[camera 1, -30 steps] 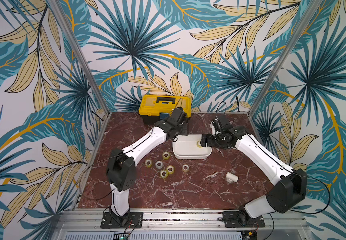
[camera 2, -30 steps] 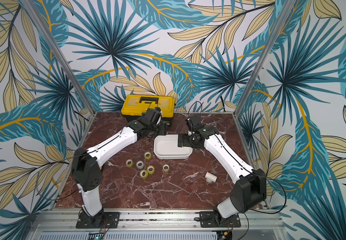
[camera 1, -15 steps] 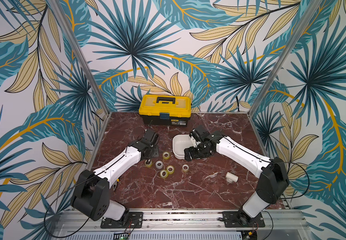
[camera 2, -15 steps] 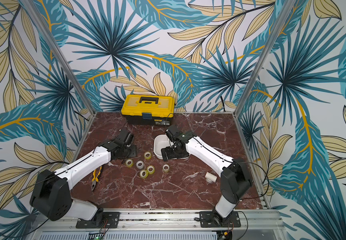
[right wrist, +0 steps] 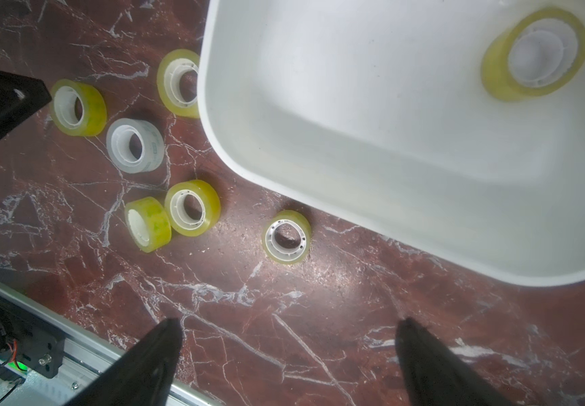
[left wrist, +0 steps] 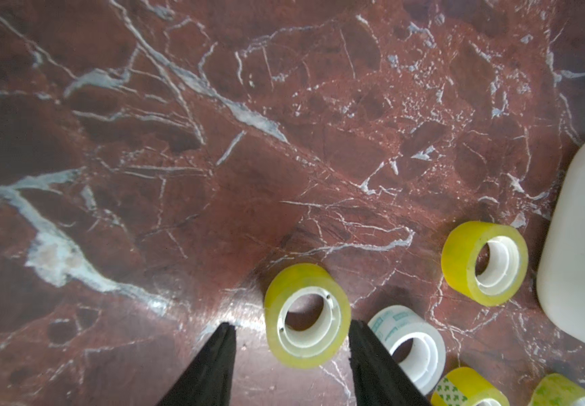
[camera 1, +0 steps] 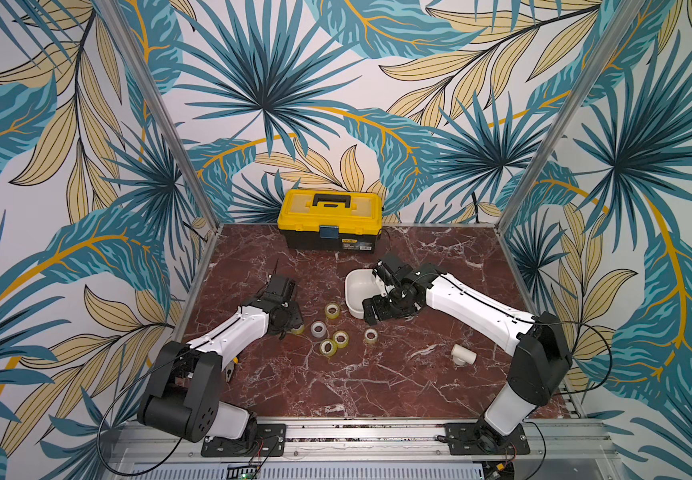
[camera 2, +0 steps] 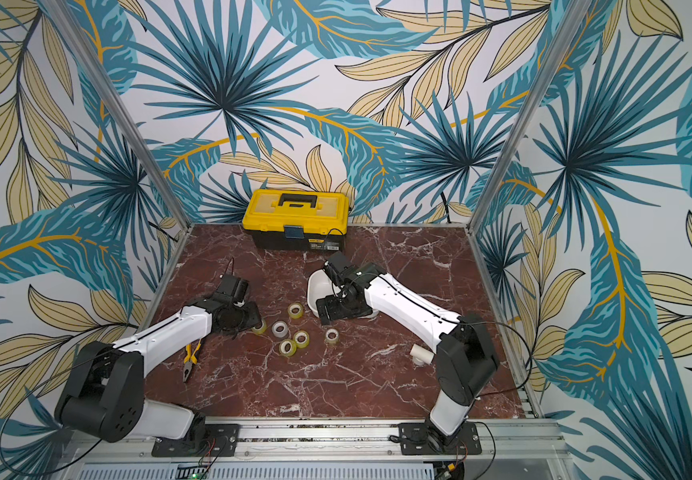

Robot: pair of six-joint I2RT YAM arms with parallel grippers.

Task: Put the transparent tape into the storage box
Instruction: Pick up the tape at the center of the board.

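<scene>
seven rolls of transparent tape (camera 1: 332, 311): one in the storage box (camera 1: 354, 286), six out on the bench (camera 1: 336, 386).

six rolls lie clustered mid-bench, just left of the storage box at the centre; the seventh roll (right wrist: 535, 52) lies flat inside it, near one end. the paler roll (left wrist: 400, 316) carries teal print too small to read, and two others show green marks through the tape. one yellow-and-black toolbox (camera 1: 329, 220) at the far edge has a front label, not legible. one white pipe fitting (camera 1: 462, 355) lies toward the right edge, one pair of pliers (camera 2: 191, 355) toward the left edge. the left gripper (left wrist: 290, 323) stands part open astride one yellow roll (left wrist: 298, 277), one finger just beside it, the other apart. the right gripper (right wrist: 289, 321) is spread wide, empty, over bare bench beside the box.
</scene>
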